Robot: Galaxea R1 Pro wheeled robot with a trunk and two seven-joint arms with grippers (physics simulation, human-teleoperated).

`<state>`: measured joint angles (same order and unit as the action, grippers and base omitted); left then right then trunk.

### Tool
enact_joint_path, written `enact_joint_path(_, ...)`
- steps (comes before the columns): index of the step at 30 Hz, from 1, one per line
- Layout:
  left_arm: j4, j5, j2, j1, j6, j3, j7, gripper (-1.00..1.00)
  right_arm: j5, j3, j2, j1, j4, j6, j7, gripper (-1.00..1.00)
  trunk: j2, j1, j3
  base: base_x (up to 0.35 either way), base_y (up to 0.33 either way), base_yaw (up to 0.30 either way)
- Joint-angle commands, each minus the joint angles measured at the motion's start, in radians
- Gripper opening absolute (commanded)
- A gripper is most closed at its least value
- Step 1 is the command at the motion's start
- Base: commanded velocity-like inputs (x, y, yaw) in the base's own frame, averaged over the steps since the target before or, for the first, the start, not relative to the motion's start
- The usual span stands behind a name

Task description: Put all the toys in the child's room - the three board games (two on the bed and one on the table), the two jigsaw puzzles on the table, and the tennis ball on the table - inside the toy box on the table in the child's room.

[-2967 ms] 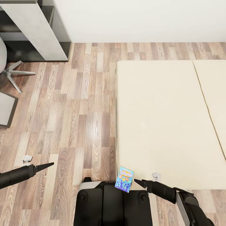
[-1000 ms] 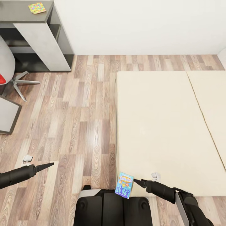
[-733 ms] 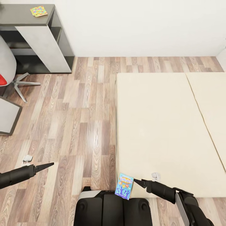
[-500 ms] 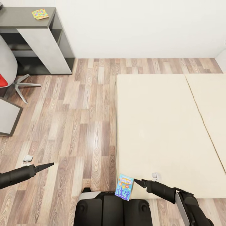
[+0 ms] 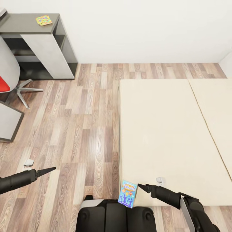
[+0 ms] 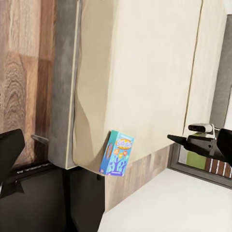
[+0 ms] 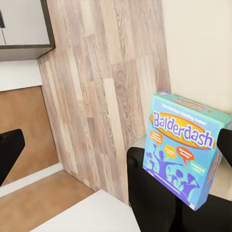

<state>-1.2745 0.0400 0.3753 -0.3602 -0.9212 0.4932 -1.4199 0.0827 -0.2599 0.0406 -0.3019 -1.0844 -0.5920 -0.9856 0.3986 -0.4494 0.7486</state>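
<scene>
A small blue board game (image 5: 128, 194) printed "Balderdash" (image 7: 186, 150) lies tilted at the near left corner of the beige bed (image 5: 161, 129), sticking out past the edge (image 6: 116, 153). My right gripper (image 5: 139, 186) points at it from the right and is open. One of its fingers (image 7: 9, 150) sits far to the side, and I cannot tell if the other touches the box. My left gripper (image 5: 53, 168) hangs open over the wood floor, well left of the bed. A multicoloured jigsaw puzzle (image 5: 43, 20) lies on the table (image 5: 22, 24) at the far left. The toy box is out of view.
A chair with a red seat (image 5: 3, 84) and star base stands before the table. A low dark side desk (image 5: 8, 120) is at the left edge. Wood floor (image 5: 83, 129) runs between table and bed. My black base (image 5: 116, 216) sits at the bed's corner.
The camera has moved: floor, bed and blue box have slid down the picture, and more of the table with the puzzle shows. Both arms keep their places in the picture.
</scene>
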Motion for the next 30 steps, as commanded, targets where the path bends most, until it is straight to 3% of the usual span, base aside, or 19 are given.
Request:
enact_joint_path(1,0.000,-0.001,0.000,0.000,-0.010,0.000,-0.002,1.00,0.006,-0.001,0.000,0.000,0.000,-0.009,-0.001,1.00,0.001,-0.001,-0.001,0.000,0.000,0.000)
enact_joint_path(10,0.010,-0.007,0.001,0.003,-0.008,-0.002,0.005,1.00,0.006,-0.006,0.001,0.000,0.000,-0.011,-0.002,1.00,0.001,-0.001,-0.016,0.000,0.000,0.000)
enact_joint_path(20,0.012,-0.005,0.001,0.008,0.058,-0.001,0.005,1.00,0.006,-0.020,0.001,0.001,0.000,-0.012,-0.016,1.00,0.001,-0.001,-0.032,0.000,0.000,0.000)
enact_joint_path(30,0.012,-0.006,-0.002,0.009,0.074,-0.004,0.003,1.00,0.005,-0.022,0.001,0.001,0.000,-0.012,-0.020,1.00,0.001,-0.001,-0.049,0.000,0.000,0.000)
